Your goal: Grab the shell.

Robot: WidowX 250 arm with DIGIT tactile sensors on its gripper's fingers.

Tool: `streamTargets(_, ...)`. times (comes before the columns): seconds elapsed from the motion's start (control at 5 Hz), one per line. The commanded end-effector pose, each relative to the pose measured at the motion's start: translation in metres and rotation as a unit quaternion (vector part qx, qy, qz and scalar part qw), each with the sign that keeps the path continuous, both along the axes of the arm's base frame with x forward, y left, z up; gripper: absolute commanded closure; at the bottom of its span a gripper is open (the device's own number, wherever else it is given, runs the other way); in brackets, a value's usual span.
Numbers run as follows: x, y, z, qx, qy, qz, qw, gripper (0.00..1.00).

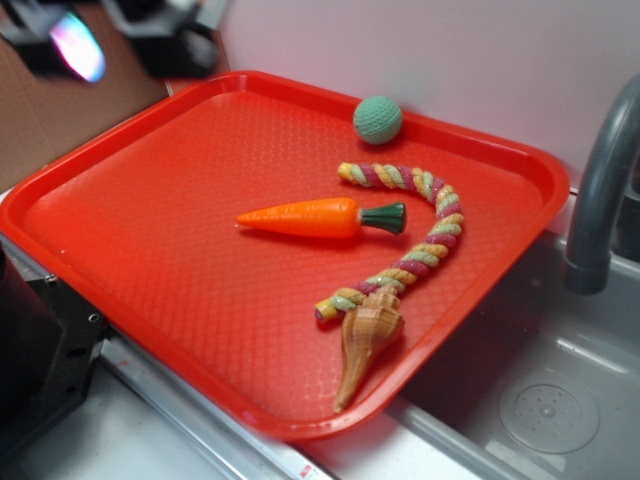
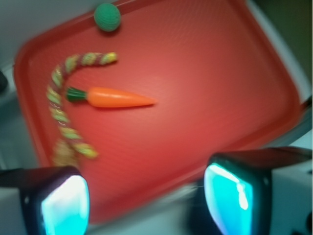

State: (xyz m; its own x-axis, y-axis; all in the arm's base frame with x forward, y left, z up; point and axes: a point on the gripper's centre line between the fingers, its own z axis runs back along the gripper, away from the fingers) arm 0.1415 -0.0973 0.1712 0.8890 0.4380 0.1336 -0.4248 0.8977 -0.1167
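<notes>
I see my fingers (image 2: 146, 196) spread empty at the wrist view's bottom, the shell (image 2: 63, 152) lying lengthwise at left.

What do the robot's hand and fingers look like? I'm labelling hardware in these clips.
In the wrist view, the hand has two blocky black fingers, each faced with a glossy, glowing cyan-white pad. In the exterior view it is a dark blur with an iridescent sheen. No cables or markings are discernible.
</notes>
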Motion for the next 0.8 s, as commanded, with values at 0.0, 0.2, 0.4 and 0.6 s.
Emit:
streamTargets(0.0, 0.034, -0.044, -0.043, -0.039, 0.004, -0.023, 0.999, 0.0)
streamTargets(0.2, 0.048, -0.058, -0.067, -0.042, 0.016, -0.042, 0.998, 0.0)
streamTargets(0.4, 0.044, -0.075, -0.09, -0.051, 0.025, -0.047, 0.997, 0.0)
streamTargets(0.6, 0.038, -0.065, -0.091, -0.054, -0.001, -0.077, 0.996, 0.0)
